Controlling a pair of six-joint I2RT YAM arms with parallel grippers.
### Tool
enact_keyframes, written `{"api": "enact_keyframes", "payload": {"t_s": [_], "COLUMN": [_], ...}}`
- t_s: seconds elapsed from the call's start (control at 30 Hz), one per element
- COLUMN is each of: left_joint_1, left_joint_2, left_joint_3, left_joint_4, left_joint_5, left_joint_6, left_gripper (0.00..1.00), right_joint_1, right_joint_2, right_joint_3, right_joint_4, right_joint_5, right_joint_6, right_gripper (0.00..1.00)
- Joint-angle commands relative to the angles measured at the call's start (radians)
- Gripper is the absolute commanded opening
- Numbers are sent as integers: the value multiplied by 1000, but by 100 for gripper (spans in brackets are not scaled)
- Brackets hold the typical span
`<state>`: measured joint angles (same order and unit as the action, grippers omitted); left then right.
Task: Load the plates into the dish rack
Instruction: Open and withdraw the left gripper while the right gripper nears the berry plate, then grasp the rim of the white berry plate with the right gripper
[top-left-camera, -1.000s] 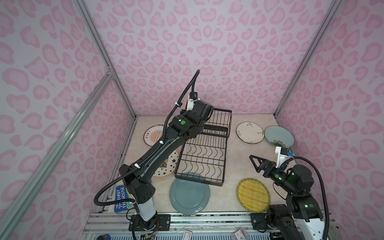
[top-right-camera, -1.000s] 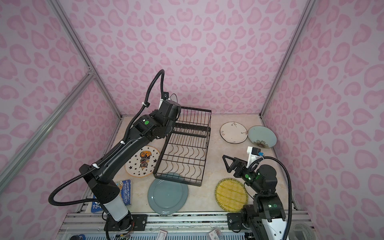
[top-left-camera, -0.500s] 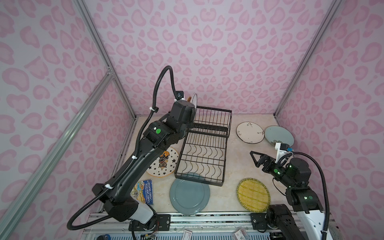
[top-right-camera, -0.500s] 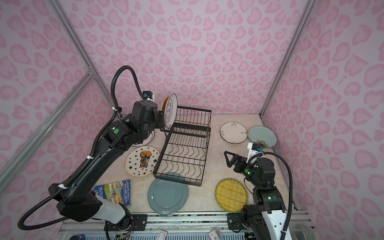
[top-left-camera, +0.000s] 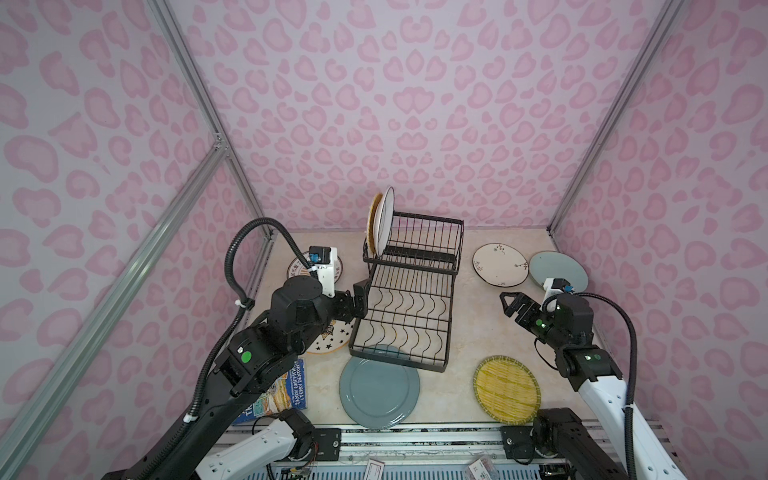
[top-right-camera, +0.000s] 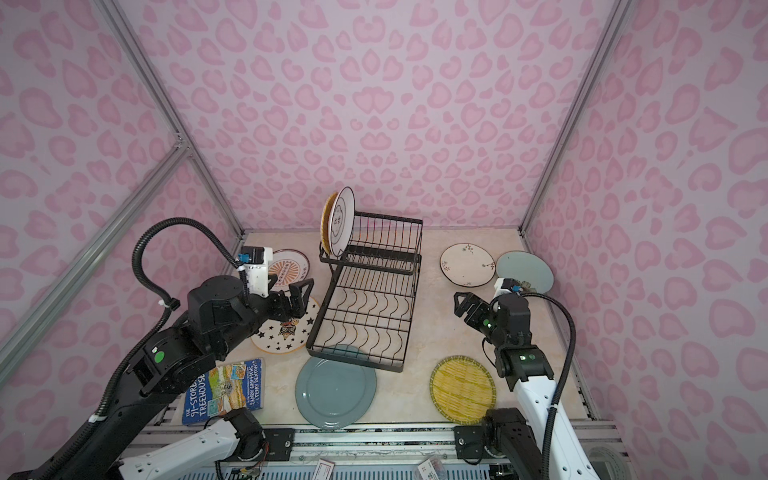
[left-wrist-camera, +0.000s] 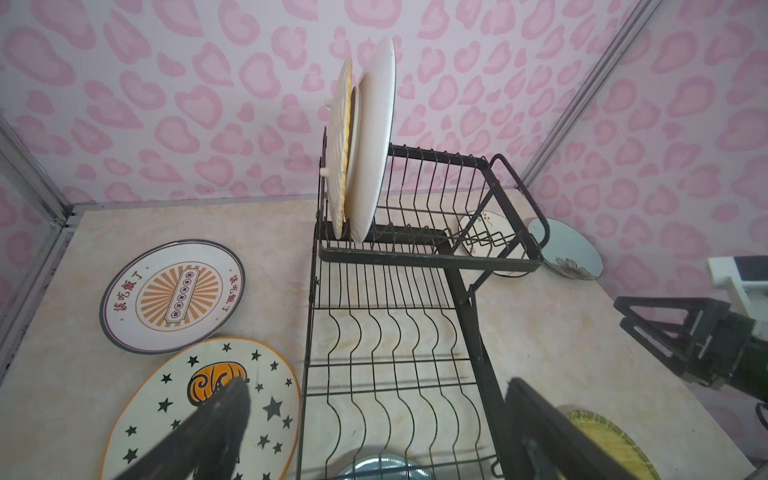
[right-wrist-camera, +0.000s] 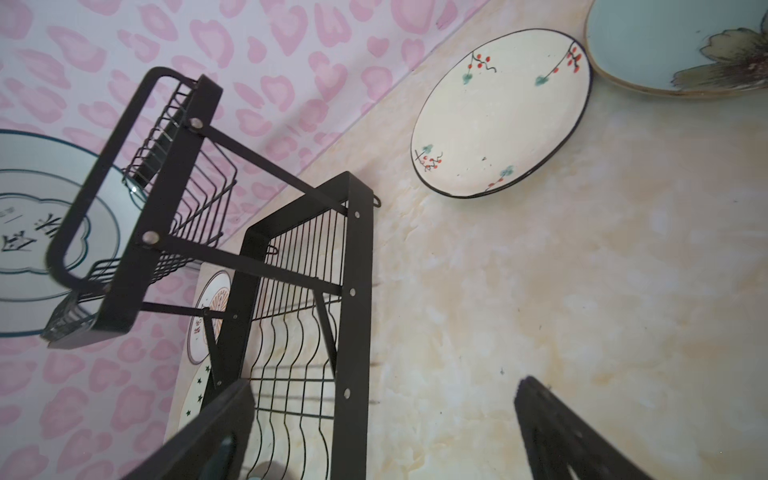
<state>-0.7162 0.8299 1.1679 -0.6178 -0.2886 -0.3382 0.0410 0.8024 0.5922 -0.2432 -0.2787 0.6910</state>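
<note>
Far left, at the front of the bench (top-right-camera: 432, 336), lies a blue-covered book (top-right-camera: 224, 388). Only the top views show it, and the left arm's elbow overhangs it. Behind it the sunburst plate (left-wrist-camera: 172, 296) and the star plate (left-wrist-camera: 270, 386) lie flat with their rims very close; actual contact cannot be confirmed. The left wrist view shows the sunburst plate whole, while in both top views the wrist camera covers part of it.

The left arm reaches forward, high. The left pincer (top-right-camera: 298, 296) hangs over the star plate's right edge, just beside the rack, with its jaws spread wide and nothing between them.

The dish rack (top-left-camera: 409, 316) stands mid-bench. Two plates stand on edge in the leftmost slots of its raised tier: the orange woven plate (top-left-camera: 371, 216) outermost and the white ringed plate (top-right-camera: 341, 220) against it. The left wrist view shows only their backs; the right wrist view shows the ringed face. The slots to their right stand open. The rack's near edge overlaps the far rim of the teal-grey plate (top-left-camera: 379, 388).

Right of the rack runs a strip of bare bench. Beyond it the yellow woven plate (top-left-camera: 507, 388) lies at the front, with the sprig plate (right-wrist-camera: 500, 112) and the pale blue plate (right-wrist-camera: 681, 45) at the back. The right pincer (top-left-camera: 509, 303) hangs above the bench between them, pointing towards the rack, jaws wide and empty.
</note>
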Motion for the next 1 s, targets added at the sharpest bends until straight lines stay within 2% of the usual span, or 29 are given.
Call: {"api": "enact_keyframes", "payload": {"t_s": [0.0, 0.13, 0.3, 0.43, 0.5, 0.6, 0.77, 0.87, 0.97], "left_joint_1": [-1, -2, 0, -1, 0, 1, 19, 42, 73], "left_joint_2": [-58, -124, -147, -157, -148, -119, -111, -110, -81], "left_joint_3": [-66, -182, -277, -360, -365, -331, -338, -359, -350], "left_joint_4": [73, 105, 107, 184, 200, 155, 151, 188, 188], "left_joint_5": [95, 196, 162, 263, 343, 405, 385, 456, 506], "left_joint_6": [18, 1, -13, -7, 1, 17, 26, 18, 3], "left_gripper": [97, 97, 97, 97, 97, 97, 96, 96, 96], "right_joint_1": [-28, -75, -103, -110, -111, -119, -141, -159, -162], "right_joint_2": [80, 199, 382, 541, 621, 730, 848, 919, 970], "right_joint_3": [0, -2, 52, 95, 138, 225, 294, 332, 363], "right_joint_4": [79, 167, 232, 290, 308, 275, 301, 323, 324], "right_joint_5": [84, 83, 84, 82, 71, 47, 23, -20, -16], "right_joint_6": [36, 72, 97, 129, 129, 99, 122, 162, 180], "right_gripper": [97, 96, 92, 90, 90, 89, 87, 83, 83]}}
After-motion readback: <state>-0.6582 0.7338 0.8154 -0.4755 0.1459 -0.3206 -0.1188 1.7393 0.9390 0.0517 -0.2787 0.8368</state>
